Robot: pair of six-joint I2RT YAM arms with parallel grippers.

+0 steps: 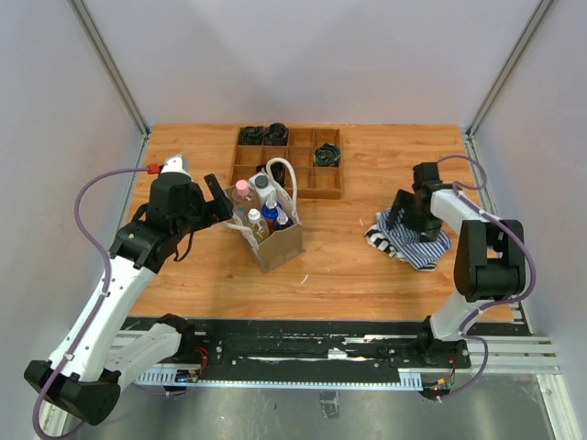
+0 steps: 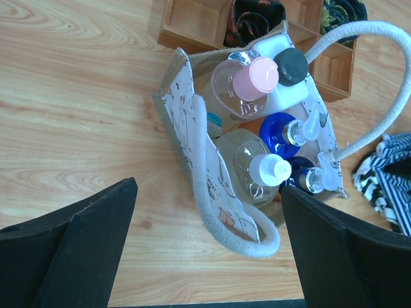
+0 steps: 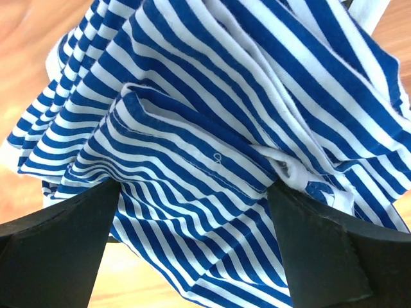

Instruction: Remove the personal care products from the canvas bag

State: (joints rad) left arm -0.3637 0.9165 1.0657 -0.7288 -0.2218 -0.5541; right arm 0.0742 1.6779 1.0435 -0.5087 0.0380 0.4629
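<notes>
The canvas bag [image 1: 281, 246] stands upright left of the table's middle, with one white rope handle standing up and the other hanging over the rim. Inside stand the personal care products: a pink-capped bottle [image 2: 255, 78], a black-capped white bottle [image 2: 290, 66], a blue bottle [image 2: 277, 127], a white-capped clear bottle [image 2: 270, 170] and a dark blue spray bottle [image 2: 307, 177]. My left gripper [image 1: 220, 207] hovers open just left of the bag, and the near handle loop shows between its fingers [image 2: 90, 237]. My right gripper [image 1: 400, 220] is open, low over the striped cloth [image 3: 212, 128].
A wooden compartment tray [image 1: 326, 180] sits behind the bag, close to it, with black coiled rolls [image 1: 275, 134] in some cells. The blue-and-white striped cloth [image 1: 411, 242] lies crumpled at the right. Grey walls enclose the table on three sides.
</notes>
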